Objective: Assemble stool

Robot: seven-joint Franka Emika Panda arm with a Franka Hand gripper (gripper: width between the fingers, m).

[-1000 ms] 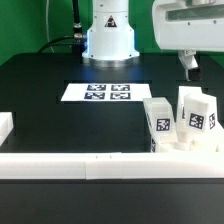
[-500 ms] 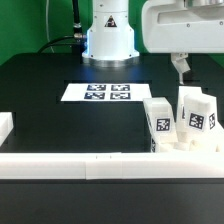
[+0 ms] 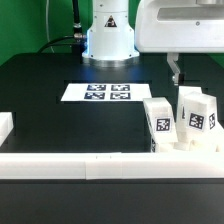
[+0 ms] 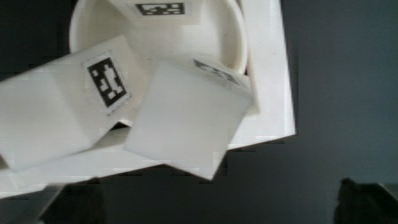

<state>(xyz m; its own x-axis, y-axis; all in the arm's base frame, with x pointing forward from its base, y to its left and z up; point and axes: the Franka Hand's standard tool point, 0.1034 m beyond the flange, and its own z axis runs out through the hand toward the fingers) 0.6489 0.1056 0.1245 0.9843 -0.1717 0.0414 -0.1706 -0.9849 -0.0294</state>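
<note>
A black table [image 3: 60,120] is filling most of the exterior view, with a green backdrop showing behind the robot's white base [image 3: 108,35] at the far edge. The marker board [image 3: 100,92] is lying flat on the table in front of that base, showing four square tags. A long white bar [image 3: 80,163] is running along the near edge of the table, and a short white block [image 3: 5,126] is sitting at the exterior view's left. The stool parts are standing at the exterior view's right, just behind the bar: two blocky legs are clearly showing there, one leg [image 3: 158,123] nearer the middle and a second leg [image 3: 198,112] further to the right, each bearing a black-and-white tag; a third is partly showing behind and between them. The gripper [image 3: 174,70] is hanging above and slightly behind the legs, apart from them, holding nothing; only one finger is showing, but the jaws are apart. In the wrist view, two tagged legs [image 4: 98,100] are leaning close together over the curved rim of the seat [image 4: 235,45], with another tag [image 4: 160,8] showing beyond them, and all of it lying beside a white bar on the dark table.
</note>
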